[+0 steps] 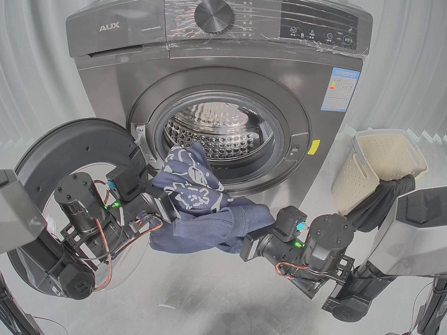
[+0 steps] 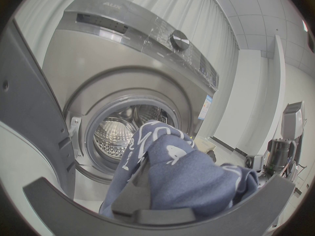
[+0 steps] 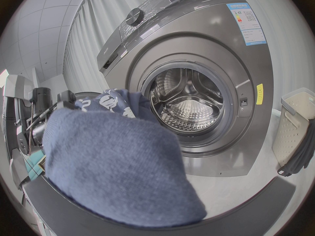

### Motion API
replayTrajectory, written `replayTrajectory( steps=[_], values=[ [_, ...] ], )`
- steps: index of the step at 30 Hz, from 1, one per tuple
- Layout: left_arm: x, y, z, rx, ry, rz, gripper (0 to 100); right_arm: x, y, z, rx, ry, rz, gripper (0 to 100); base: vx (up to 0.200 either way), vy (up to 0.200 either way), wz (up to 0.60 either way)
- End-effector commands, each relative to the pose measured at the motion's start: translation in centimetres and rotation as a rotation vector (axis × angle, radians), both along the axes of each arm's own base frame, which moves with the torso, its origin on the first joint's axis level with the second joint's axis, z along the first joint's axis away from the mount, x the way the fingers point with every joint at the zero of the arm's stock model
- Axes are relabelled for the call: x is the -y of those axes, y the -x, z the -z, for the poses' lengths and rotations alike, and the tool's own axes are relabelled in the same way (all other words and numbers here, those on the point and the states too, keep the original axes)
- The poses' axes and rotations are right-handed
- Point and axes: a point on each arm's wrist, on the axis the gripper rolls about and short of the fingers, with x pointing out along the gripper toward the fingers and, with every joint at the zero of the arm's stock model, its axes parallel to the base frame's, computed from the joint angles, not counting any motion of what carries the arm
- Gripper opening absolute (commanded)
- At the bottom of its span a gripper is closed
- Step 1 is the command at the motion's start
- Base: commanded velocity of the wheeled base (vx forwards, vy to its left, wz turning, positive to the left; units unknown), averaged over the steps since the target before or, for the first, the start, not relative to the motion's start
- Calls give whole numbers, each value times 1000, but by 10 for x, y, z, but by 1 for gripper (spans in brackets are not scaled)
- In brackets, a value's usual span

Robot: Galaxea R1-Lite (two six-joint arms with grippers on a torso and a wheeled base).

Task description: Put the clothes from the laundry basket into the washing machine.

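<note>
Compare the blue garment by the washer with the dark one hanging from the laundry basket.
The blue garment is navy with pale printed figures; the dark garment is plain. The blue garment is held up by the left gripper before the drum; the dark garment hangs over the edge of the laundry basket. Both are outside the drum.

Head view: high, facing down at washing machine (image 1: 107,75). Wrist views: low, close, either side, facing its open drum; all share the blue garment (image 1: 205,201).
</note>
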Motion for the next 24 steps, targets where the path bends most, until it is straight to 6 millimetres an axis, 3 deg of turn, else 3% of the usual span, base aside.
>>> replayTrajectory(
  steps=[1,2,6,11,15,19,24],
  values=[
    [-4,12,-19,57,28,4,0,-3,1,4,-9,5,-7,0,0,0,0],
    [-4,13,-18,53,28,7,0,-4,2,2,-5,-2,-10,100,0,0,0],
    [-3,12,-15,46,20,6,0,0,10,-1,-9,5,-21,100,0,0,0],
    [-2,13,-16,47,21,6,0,23,55,-16,9,76,-142,100,0,0,0],
    [-2,12,-15,45,21,-4,0,45,81,-1,-62,172,-212,100,0,0,0],
    [-4,12,-15,43,21,-15,0,61,91,9,-110,228,-212,100,0,0,0],
    [-5,13,-12,33,15,-34,0,70,88,6,-107,222,-176,100,0,0,0]
  ],
)
